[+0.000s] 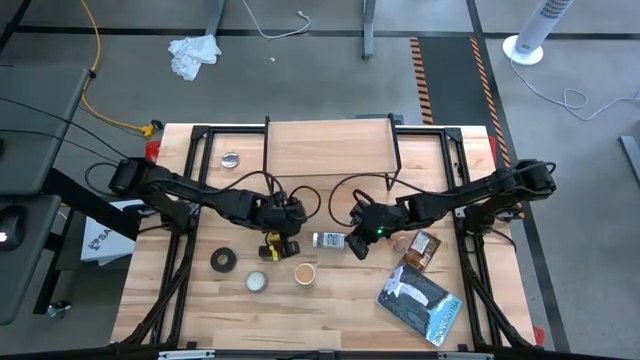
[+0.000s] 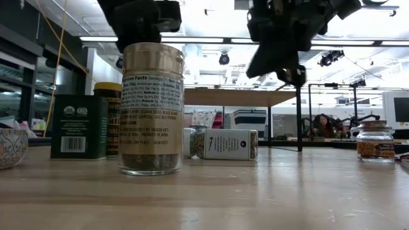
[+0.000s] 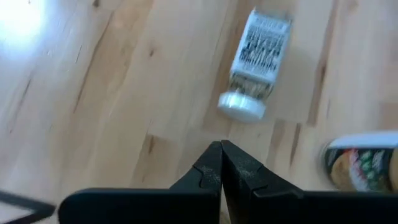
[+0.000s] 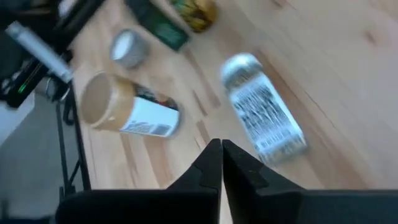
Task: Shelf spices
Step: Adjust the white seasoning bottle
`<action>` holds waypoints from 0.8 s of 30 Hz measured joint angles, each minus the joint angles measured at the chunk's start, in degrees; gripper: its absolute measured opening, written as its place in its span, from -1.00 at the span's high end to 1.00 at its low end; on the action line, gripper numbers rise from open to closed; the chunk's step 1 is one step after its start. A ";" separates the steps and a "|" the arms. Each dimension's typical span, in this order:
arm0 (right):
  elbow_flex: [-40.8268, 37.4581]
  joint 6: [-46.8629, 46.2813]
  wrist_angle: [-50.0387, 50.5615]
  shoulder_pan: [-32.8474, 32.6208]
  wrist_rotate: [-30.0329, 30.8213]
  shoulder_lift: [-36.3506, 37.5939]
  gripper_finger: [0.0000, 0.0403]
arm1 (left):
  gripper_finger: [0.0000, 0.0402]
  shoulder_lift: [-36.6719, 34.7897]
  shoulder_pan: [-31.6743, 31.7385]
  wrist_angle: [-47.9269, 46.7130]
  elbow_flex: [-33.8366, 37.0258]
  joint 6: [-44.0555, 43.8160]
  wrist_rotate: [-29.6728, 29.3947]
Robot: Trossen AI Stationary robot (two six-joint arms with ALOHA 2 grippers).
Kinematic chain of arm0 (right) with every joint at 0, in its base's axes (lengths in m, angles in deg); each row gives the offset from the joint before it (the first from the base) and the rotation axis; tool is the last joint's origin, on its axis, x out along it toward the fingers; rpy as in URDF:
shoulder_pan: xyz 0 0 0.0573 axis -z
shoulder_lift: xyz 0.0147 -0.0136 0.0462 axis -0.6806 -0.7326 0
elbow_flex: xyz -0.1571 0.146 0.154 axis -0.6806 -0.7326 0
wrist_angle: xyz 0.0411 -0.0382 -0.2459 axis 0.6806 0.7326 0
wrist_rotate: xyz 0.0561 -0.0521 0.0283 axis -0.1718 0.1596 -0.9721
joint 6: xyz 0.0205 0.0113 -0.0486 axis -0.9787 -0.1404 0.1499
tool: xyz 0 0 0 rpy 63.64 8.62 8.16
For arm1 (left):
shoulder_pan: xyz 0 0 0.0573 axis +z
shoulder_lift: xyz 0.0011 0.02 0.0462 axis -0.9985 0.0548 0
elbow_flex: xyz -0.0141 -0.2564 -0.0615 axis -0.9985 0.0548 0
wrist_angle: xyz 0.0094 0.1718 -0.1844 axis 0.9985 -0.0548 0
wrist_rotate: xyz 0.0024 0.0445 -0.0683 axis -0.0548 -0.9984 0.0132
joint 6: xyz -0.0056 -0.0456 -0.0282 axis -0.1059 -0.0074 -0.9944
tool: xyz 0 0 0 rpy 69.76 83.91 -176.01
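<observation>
A: Where were the arms w/ the spices?

B: Both over the table [image 1: 330, 315] centre. Left tool [image 1: 283, 222] hung at about 9 o'clock of the middle, fingers [image 3: 209, 167] pressed together, holding nothing. Right tool [image 1: 360, 240] sat at 3 o'clock of centre, also clenched on nothing.

A: And the white-capped bottle?

B: White-capped bottle [image 1: 329, 240] lay on its side between the two tools, cap toward the left tool, just beside the right one. Couldn't tell if the right tool touched it.

A: Other spices?

B: Yellow-lidded jar [image 1: 272, 240] just at 6 o'clock of the left tool, w/ a dark green box [image 1: 273, 253] touching it on the near side. Tan-lidded jar [image 1: 305, 273] stood at 6 o'clock of centre, closer to the front edge. Small jar [image 1: 404, 243] and a flat brown packet [image 1: 424, 250] lay at 4 o'clock of the right tool, close together.

A: The shelf?

B: Shelf [image 1: 330, 145] stood at 12 o'clock, along the back edge, plank top bare, well apart from every spice.

A: Anything else?

B: Black tape roll [image 1: 224, 260] and a silvery tin [image 1: 257, 282] at 7 o'clock of centre, another tin [image 1: 231, 159] at 10 o'clock near the shelf, a blue-and-white bag [image 1: 418, 298] at 5 o'clock.
</observation>
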 joint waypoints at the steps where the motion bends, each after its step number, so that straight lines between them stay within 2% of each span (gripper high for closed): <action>1: 0.00 3.06 -1.15 0.01 -0.70 0.00 0.92 | 1.00 0.10 0.31 0.13 0.00 0.03 0.03; 3: 0.02 9.95 -2.14 0.22 -2.32 0.00 0.78 | 1.00 0.14 0.74 -0.51 0.00 -0.03 -0.01; 6: 0.02 17.37 -0.82 0.84 -3.12 0.00 0.48 | 0.98 -0.21 1.06 -2.63 0.00 -1.76 0.02; 10: 0.02 22.25 -0.17 1.27 1.11 0.00 -0.02 | 0.90 -0.26 1.00 -4.35 -0.02 -4.00 1.58; 14: 0.02 27.24 -1.36 1.95 2.05 -0.13 -0.43 | 0.82 -0.26 1.00 -4.66 -0.02 -7.11 1.99; 18: 0.02 33.79 -2.16 2.34 2.24 -3.55 -0.62 | 0.73 -0.26 1.00 -4.75 -0.02 -10.17 1.02; 24: 1.91 37.70 -8.05 1.71 3.10 -10.22 -0.64 | 0.62 -0.26 0.99 -4.89 -0.02 -14.88 0.81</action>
